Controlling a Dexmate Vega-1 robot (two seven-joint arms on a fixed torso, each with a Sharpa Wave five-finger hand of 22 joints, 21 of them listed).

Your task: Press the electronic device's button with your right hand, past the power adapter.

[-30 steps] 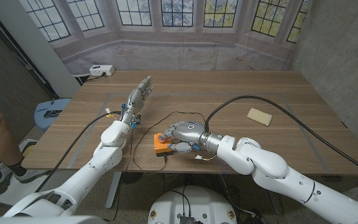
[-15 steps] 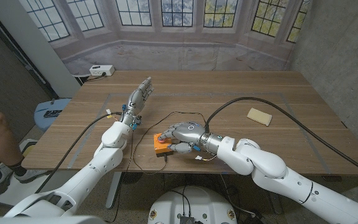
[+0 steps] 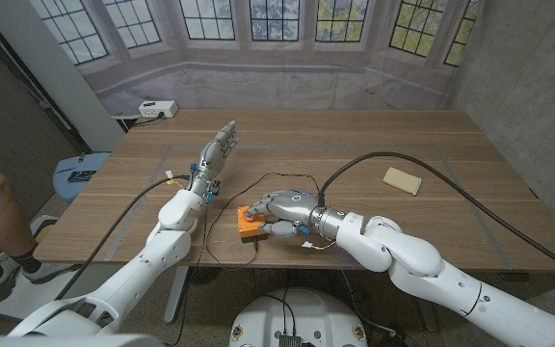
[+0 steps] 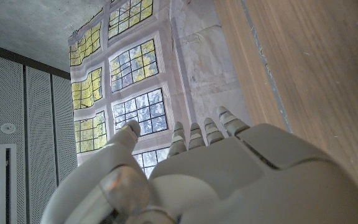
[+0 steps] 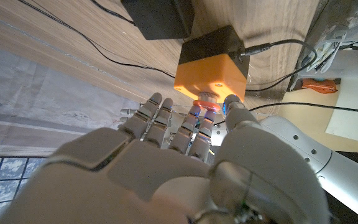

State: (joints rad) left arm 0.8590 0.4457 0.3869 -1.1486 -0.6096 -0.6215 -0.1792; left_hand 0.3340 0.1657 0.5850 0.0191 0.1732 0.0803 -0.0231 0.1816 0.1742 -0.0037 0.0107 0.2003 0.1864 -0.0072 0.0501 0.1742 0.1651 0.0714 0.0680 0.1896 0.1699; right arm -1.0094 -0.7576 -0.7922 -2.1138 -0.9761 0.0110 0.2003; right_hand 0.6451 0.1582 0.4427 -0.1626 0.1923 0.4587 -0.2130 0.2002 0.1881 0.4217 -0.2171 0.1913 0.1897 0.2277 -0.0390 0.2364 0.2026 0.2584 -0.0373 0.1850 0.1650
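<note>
Orange and black, the small electronic device [image 3: 250, 226] sits near the front edge of the wooden table [image 3: 374, 145], a little left of centre, with thin black cables trailing from it. The right hand [image 3: 281, 208] lies over the device, fingers loosely spread and holding nothing. In the right wrist view a fingertip [image 5: 231, 102] sits at the round button [image 5: 207, 99], which glows reddish; whether it is fully pressed cannot be told. A black power adapter [image 5: 158, 17] lies just on the near side of the device. The reach looks done, so the press seems under way or nearly so; releasing is left.

The left hand [image 3: 218, 146] is raised above the table's left half, fingers straight and apart, empty. A tan block [image 3: 402, 180] lies far right. Behind the table hangs a backdrop of arched windows [image 3: 287, 19]; a concrete wall stands to the right.
</note>
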